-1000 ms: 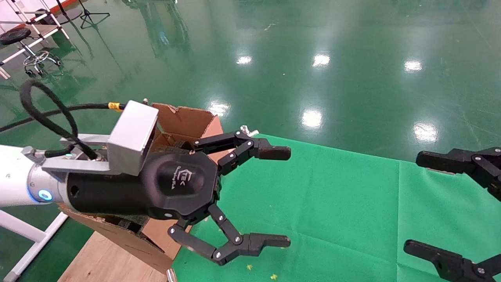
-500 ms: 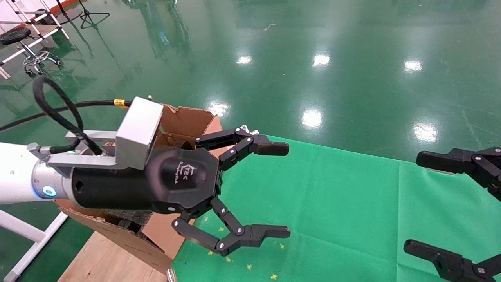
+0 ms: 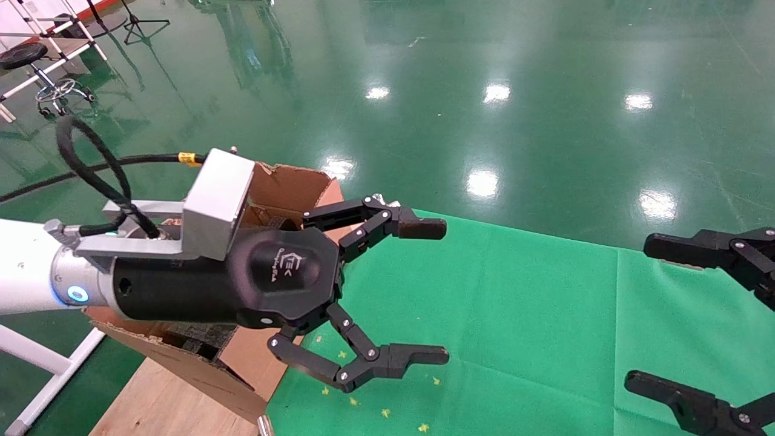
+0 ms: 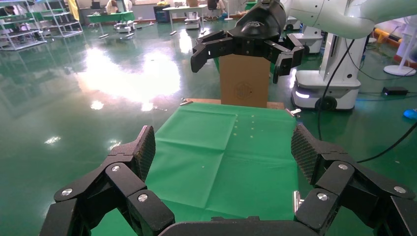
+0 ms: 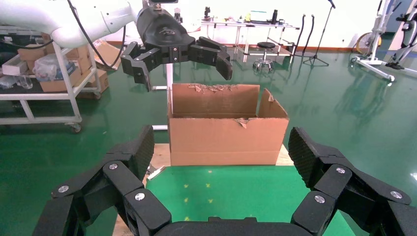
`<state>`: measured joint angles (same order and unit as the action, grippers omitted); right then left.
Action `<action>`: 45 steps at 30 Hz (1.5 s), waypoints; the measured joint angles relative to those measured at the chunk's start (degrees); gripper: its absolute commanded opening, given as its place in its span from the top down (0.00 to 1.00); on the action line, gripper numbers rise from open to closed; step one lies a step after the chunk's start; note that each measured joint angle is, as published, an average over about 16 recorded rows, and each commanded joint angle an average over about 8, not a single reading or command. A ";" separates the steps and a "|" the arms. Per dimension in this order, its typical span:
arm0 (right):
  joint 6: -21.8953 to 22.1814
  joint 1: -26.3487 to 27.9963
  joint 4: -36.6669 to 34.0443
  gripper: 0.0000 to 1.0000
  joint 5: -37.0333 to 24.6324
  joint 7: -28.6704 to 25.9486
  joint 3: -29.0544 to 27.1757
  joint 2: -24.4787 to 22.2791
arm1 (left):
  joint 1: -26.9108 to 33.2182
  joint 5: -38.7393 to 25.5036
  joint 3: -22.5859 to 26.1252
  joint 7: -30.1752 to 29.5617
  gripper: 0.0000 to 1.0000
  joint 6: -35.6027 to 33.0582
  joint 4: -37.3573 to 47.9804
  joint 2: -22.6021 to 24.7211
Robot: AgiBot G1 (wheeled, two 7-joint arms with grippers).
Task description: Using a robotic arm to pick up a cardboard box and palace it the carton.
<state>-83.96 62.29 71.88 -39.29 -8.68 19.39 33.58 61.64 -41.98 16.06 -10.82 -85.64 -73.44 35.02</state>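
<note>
My left gripper (image 3: pixel 445 292) is open and empty. It hangs above the right edge of the carton (image 3: pixel 290 188), with its fingers out over the green cloth (image 3: pixel 514 315). The carton is open-topped with torn edges, and dark foam (image 3: pixel 200 336) shows inside. The right wrist view shows the carton (image 5: pixel 226 140) with the left gripper (image 5: pixel 184 71) above it. My right gripper (image 3: pixel 639 312) is open and empty at the cloth's right end. In the left wrist view, a closed brown cardboard box (image 4: pixel 244 81) stands upright at the far end of the cloth, below the right gripper.
The carton stands on a bare wooden tabletop (image 3: pixel 157 399) at the cloth's left end. Small yellow marks (image 3: pixel 384 413) dot the cloth. A stool (image 3: pixel 36 66) and white frames stand on the shiny green floor at the far left. A white robot base (image 4: pixel 319 88) stands behind the box.
My left gripper has barely moved and stays open. The right gripper has not moved.
</note>
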 measured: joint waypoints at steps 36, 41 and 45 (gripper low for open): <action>0.00 0.00 0.00 0.00 0.00 0.00 0.00 0.00 | 0.13 -0.16 0.07 -0.06 0.00 0.08 0.14 0.03; 0.00 0.00 0.00 0.00 0.00 0.00 0.00 0.00 | 0.13 -0.16 0.07 -0.06 0.00 0.08 0.14 0.03; 0.00 0.00 0.00 0.00 0.00 0.00 0.00 0.00 | 0.13 -0.16 0.07 -0.06 0.00 0.08 0.14 0.03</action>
<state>-83.96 62.29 71.88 -39.29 -8.68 19.39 33.58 61.77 -42.14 16.14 -10.87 -85.56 -73.30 35.05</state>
